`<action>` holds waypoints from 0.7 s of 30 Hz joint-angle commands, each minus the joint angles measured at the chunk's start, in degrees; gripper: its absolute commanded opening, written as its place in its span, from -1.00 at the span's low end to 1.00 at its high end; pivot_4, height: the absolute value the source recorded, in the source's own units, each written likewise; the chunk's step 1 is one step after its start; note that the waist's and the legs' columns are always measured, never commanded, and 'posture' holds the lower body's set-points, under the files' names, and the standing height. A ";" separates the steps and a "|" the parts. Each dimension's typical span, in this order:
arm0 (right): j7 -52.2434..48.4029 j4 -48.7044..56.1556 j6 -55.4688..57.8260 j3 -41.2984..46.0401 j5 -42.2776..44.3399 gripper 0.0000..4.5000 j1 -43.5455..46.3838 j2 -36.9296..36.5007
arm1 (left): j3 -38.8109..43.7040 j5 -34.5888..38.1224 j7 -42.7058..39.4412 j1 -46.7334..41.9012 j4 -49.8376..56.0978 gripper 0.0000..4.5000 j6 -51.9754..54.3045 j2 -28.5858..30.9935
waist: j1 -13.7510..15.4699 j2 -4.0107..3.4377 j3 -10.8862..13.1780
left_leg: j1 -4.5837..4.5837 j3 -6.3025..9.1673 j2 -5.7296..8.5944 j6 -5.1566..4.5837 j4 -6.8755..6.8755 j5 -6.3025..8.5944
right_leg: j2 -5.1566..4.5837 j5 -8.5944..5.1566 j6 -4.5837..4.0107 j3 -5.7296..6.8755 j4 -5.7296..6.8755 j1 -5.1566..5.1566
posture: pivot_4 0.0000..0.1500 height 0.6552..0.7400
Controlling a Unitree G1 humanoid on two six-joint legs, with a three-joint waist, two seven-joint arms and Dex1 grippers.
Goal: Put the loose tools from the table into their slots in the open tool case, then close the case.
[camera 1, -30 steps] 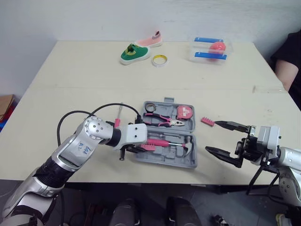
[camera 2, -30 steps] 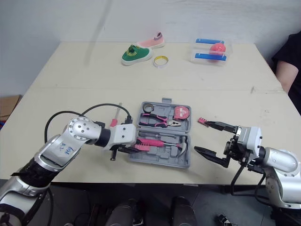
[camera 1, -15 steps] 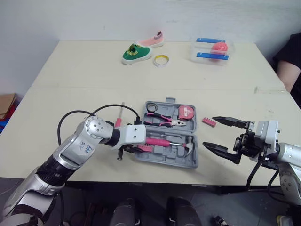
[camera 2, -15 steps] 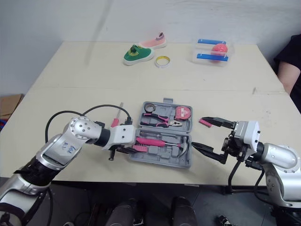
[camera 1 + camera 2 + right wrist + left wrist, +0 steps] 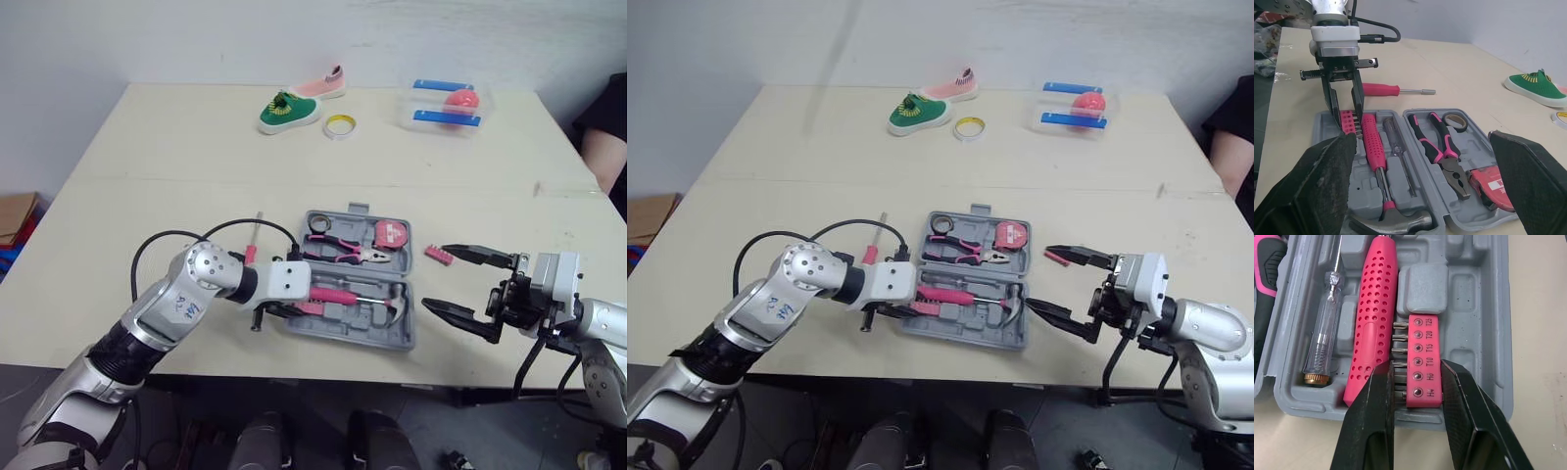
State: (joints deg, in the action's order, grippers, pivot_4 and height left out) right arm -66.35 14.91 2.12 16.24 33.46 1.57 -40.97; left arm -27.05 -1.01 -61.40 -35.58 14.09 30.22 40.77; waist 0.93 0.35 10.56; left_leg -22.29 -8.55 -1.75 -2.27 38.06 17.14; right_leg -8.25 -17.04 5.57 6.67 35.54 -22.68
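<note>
The table (image 5: 147, 176) carries the open case (image 5: 338, 333) near its front edge. The right gripper (image 5: 436, 278) hovers just right of the case, fingers spread wide and empty. The left gripper (image 5: 1417, 368) pinches a pink bit holder (image 5: 1422, 357) over the case's near left corner, beside the hammer (image 5: 1374, 318); whether it is seated I cannot tell. A screwdriver (image 5: 253, 240) lies loose left of the case, and a bit strip (image 5: 438, 256) lies loose to its right.
</note>
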 commanded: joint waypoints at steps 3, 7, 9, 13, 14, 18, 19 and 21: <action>-1.30 -0.97 -2.26 1.27 1.05 1.00 -0.74 0.47 | 1.02 -0.74 0.37 0.90 0.00 -0.70 -0.46 0.11 | 0.25 0.00 0.00 | 0.00 0.00 0.00 -0.01 0.00 0.00 | 0.01 0.00 0.00 0.00 0.00 0.00 | 1.00 1.00; -1.53 -1.02 -2.32 1.07 1.15 1.00 -0.84 0.54 | 4.06 -0.10 2.12 1.18 0.51 -0.12 -6.48 -0.58 | 0.29 0.00 0.00 | 0.00 0.00 -0.01 -0.01 0.00 0.01 | -0.04 0.00 0.00 0.00 0.00 0.00 | 1.00 1.00; -1.61 -1.11 -2.30 1.11 1.26 1.00 -0.82 0.60 | 6.44 2.42 1.06 1.71 1.99 0.24 -8.15 -0.32 | 0.28 0.01 0.00 | 0.00 0.00 -0.02 -0.01 0.00 0.00 | -0.08 0.00 0.00 0.01 0.00 0.00 | 1.00 1.00; -2.41 -1.84 -2.77 1.22 1.33 1.00 -1.06 0.67 | 12.63 7.76 -0.52 4.46 5.54 0.24 -7.46 1.66 | 0.04 0.01 0.00 | -0.01 0.00 -0.03 0.00 0.00 0.01 | -0.09 0.00 0.00 0.03 -0.02 -0.01 | 1.00 1.00; -2.57 -2.16 -2.99 1.21 1.31 1.00 -1.12 0.75 | 13.43 8.37 -0.80 5.26 5.65 0.24 -7.90 2.05 | 0.05 0.01 0.00 | -0.01 0.00 -0.03 0.00 0.00 0.01 | -0.09 0.00 0.00 0.04 -0.02 0.00 | 1.00 1.00; -3.79 -4.04 -4.32 0.95 0.99 1.00 -1.53 1.33 | 17.98 12.02 0.16 9.99 3.27 0.13 -10.48 0.68 | 0.09 0.01 0.00 | 0.00 0.00 0.00 -0.01 0.00 0.01 | -0.08 0.00 0.00 0.07 0.00 0.01 | 1.00 1.00; -4.12 -4.54 -4.70 0.87 0.90 1.00 -1.62 1.50 | 19.31 12.78 1.07 11.12 1.97 0.00 -11.39 -0.23 | 0.10 0.01 0.00 | 0.00 0.00 0.00 -0.01 0.00 0.01 | -0.09 0.00 0.00 0.07 0.00 0.01 | 1.00 1.00; -4.58 -5.23 -5.22 0.80 0.86 1.00 -1.56 1.64 | 20.88 14.82 1.40 12.27 0.31 -0.32 -10.82 -1.73 | 0.18 0.01 0.01 | 0.00 0.00 -0.01 -0.02 0.00 0.02 | -0.11 0.00 0.00 0.07 -0.02 0.01 | 1.00 1.00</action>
State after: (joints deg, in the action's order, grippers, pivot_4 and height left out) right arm -70.31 9.40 -1.63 16.22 33.45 -0.08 -39.58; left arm -8.87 11.27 -60.63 -23.54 14.76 19.77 39.43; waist 1.12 0.36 10.57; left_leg -22.30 -8.55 -1.77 -2.29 38.07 17.16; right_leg -8.35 -17.04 5.57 6.75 35.54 -22.67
